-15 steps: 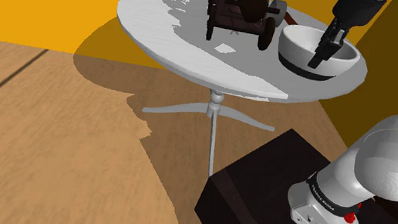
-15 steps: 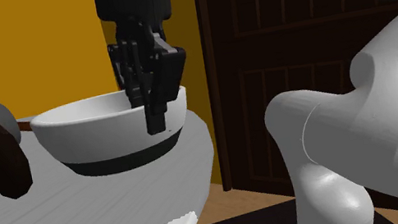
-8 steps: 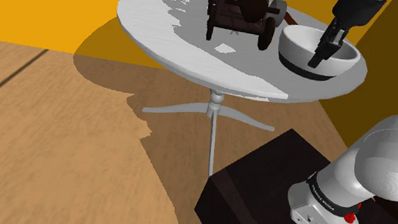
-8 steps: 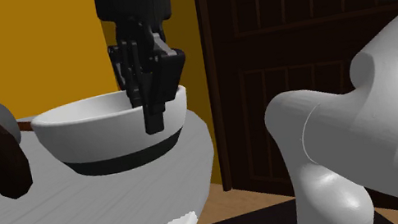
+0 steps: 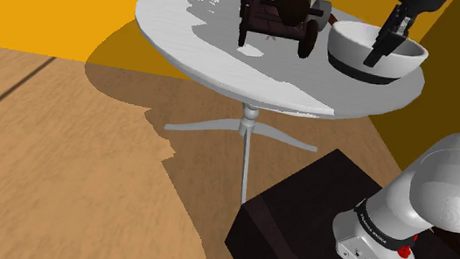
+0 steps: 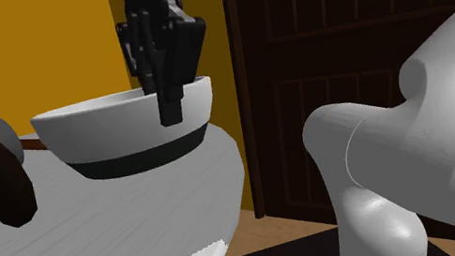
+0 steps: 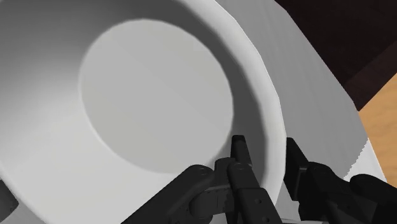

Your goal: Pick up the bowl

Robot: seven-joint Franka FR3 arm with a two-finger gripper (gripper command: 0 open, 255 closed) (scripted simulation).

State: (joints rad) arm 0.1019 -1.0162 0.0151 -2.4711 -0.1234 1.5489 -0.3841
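Shoulder view: the bowl (image 5: 351, 49) sits higher than half a second ago, seemingly off the surface (image 5: 194, 32), beside the cart (image 5: 275, 15). The hand (image 5: 377, 53) is clamped over its rim. Writing rings the arm's base (image 5: 379, 241), too small to read.

Second exterior view: bowl and hand have risen together, one finger inside the wall and one outside. The lift looks begun and the grip seems firm.

Wrist view: the fingers (image 7: 238, 149) pinch the rim, with the pale inside beyond. No other lettering shows.
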